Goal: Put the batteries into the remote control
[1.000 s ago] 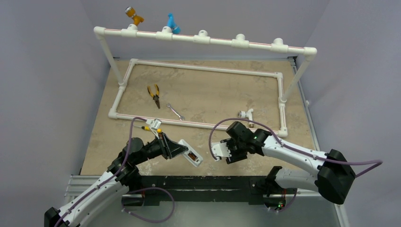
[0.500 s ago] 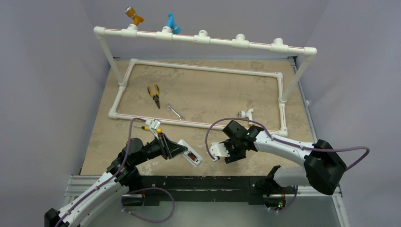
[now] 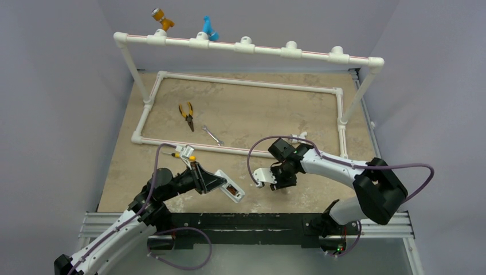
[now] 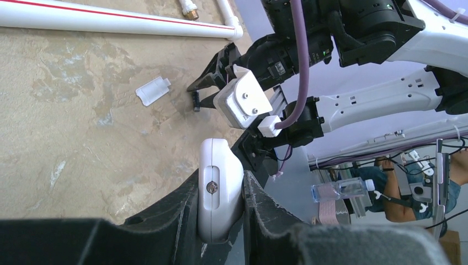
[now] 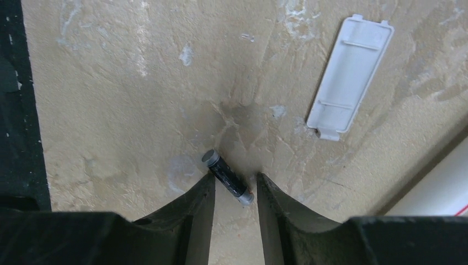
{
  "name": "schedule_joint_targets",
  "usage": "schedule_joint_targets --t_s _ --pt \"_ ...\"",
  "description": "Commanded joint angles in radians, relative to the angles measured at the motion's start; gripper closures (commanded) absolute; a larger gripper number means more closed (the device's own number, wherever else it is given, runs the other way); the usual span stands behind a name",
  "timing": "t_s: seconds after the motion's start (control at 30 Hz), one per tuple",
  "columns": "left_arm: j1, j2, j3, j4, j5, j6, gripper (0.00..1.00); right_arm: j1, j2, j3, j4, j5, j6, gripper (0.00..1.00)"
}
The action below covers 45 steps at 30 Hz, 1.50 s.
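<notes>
My left gripper [image 3: 222,183] is shut on the white remote control [image 3: 231,189] and holds it above the table's near edge. In the left wrist view the remote [image 4: 219,185] sits edge-on between the two pads, gripper [image 4: 221,194]. My right gripper [image 3: 279,184] points down at the table, open. One dark battery [image 5: 227,178] with metallic ends lies slantwise on the table between its fingertips, gripper [image 5: 234,185]. The left fingertip touches it. The other battery shows inside the remote in the top view. The flat white cover piece [image 5: 349,77] lies apart on the table; it also shows in the left wrist view [image 4: 152,90].
A white PVC pipe frame [image 3: 246,84] rings the far table, with a raised rail [image 3: 246,47] behind. Yellow-handled pliers [image 3: 185,116] and a silver wrench [image 3: 213,136] lie inside it. A yellow-handled screwdriver [image 3: 184,153] lies by my left arm. A white pipe fitting [image 3: 297,137] sits behind my right gripper.
My right arm has lowered its gripper around the battery. The left arm and remote have not moved.
</notes>
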Motion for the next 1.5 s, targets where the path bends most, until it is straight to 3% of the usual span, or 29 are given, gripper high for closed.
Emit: schedule_joint_targets --t_s 0.0,0.3,0.53,0.7,0.9,1.2,1.3,1.47 --pt "-0.003 -0.026 0.046 0.0 -0.014 0.019 1.0 -0.003 0.035 0.053 -0.066 -0.041 -0.034 0.69" --pt "-0.002 -0.039 0.043 -0.002 -0.023 0.02 1.0 -0.003 0.024 0.039 -0.074 -0.06 0.017 0.83" --pt "-0.003 -0.028 0.046 -0.002 -0.018 0.019 1.0 -0.004 0.015 0.048 -0.059 -0.097 0.115 1.0" --pt "-0.003 -0.03 0.047 -0.002 -0.023 0.017 1.0 -0.003 -0.059 0.029 0.012 -0.113 0.218 1.0" --pt "-0.003 -0.013 0.05 0.009 -0.034 0.018 1.0 -0.002 -0.255 0.004 0.221 0.022 0.67 1.0" --pt "-0.002 0.084 0.03 0.176 -0.033 -0.044 1.0 0.037 -0.472 0.085 0.146 0.167 1.202 1.0" --pt "-0.003 0.14 0.021 0.265 -0.02 -0.081 1.0 0.109 -0.468 0.148 0.081 0.238 1.409 1.0" --pt "-0.002 0.218 -0.006 0.434 -0.008 -0.156 1.0 0.32 -0.381 0.24 -0.016 0.512 1.54 1.0"
